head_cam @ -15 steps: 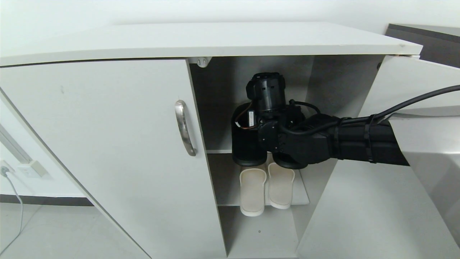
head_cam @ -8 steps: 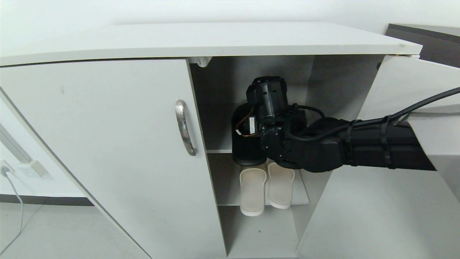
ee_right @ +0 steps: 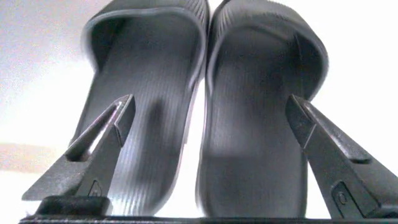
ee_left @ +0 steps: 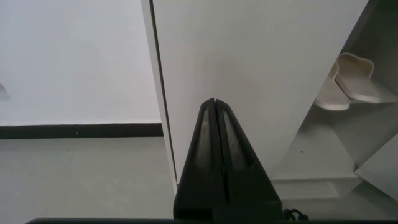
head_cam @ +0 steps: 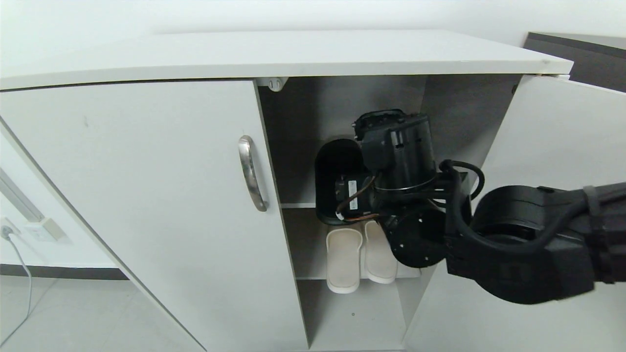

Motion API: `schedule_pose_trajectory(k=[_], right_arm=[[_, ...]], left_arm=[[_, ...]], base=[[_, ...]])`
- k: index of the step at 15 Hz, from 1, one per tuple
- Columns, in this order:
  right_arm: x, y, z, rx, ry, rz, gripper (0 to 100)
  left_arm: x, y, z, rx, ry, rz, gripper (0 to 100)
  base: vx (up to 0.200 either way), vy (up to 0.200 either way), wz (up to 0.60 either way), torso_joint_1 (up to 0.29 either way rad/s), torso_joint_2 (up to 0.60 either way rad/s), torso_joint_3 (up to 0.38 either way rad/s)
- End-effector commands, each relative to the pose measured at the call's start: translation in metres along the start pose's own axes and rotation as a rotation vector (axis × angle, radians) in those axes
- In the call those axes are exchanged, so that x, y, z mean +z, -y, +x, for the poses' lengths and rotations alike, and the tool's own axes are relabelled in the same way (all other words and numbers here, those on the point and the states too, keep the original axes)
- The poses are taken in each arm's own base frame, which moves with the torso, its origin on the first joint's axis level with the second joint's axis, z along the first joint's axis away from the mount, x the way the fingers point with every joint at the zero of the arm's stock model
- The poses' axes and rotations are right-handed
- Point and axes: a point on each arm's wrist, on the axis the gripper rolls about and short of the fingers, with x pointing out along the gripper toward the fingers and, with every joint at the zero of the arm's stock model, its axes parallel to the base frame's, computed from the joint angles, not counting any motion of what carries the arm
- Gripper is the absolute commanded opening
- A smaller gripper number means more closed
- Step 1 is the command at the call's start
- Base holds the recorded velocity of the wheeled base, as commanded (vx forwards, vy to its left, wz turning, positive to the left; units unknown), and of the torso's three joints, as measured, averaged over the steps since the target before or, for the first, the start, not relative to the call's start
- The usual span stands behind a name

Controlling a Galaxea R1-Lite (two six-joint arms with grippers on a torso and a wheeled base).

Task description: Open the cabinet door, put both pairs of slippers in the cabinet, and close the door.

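Inside the open right half of the white cabinet [head_cam: 293, 54], a pair of black slippers [head_cam: 337, 166] stands on the upper shelf and a pair of white slippers [head_cam: 345, 259] lies on the lower shelf. My right arm's wrist [head_cam: 396, 151] hangs just in front of the black pair. In the right wrist view my right gripper [ee_right: 210, 99] is open, its fingertips [ee_right: 121, 109] spread to either side of the black slippers [ee_right: 149, 112] and not touching them. My left gripper [ee_left: 214, 102] is shut on nothing, low before the closed left door [ee_left: 249, 74]; the white slippers [ee_left: 348, 78] lie off to its side.
The left door [head_cam: 146, 195] is closed, with a metal handle [head_cam: 252, 173] at its inner edge. The right door [head_cam: 538, 146] is swung wide open beside my right arm. A floor compartment [head_cam: 352, 313] lies below the lower shelf. A wall socket and cable [head_cam: 10, 234] sit at far left.
My right arm has drawn back out of the cabinet toward me and lower to the right, its wrist turned. The black slippers stay on the upper shelf, more of the left one now showing.
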Motion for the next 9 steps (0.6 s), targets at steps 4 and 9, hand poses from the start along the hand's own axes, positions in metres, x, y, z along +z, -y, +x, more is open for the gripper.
schedule_pose_trajectory(k=[4,9], right_arm=[[-0.005,0.023,-0.052,0.129,0.023,0.020,0],[-0.022,0.031,-0.058,0.188,-0.002,-0.020,0]], left_arm=[[0.000,0.000,0.000,-0.001,0.001,0.000,0],[0.000,0.000,0.000,0.001,-0.001,0.000,0]], base=[[0.000,0.000,0.00,0.000,0.00,0.000],[0.000,0.000,0.00,0.000,0.00,0.000]])
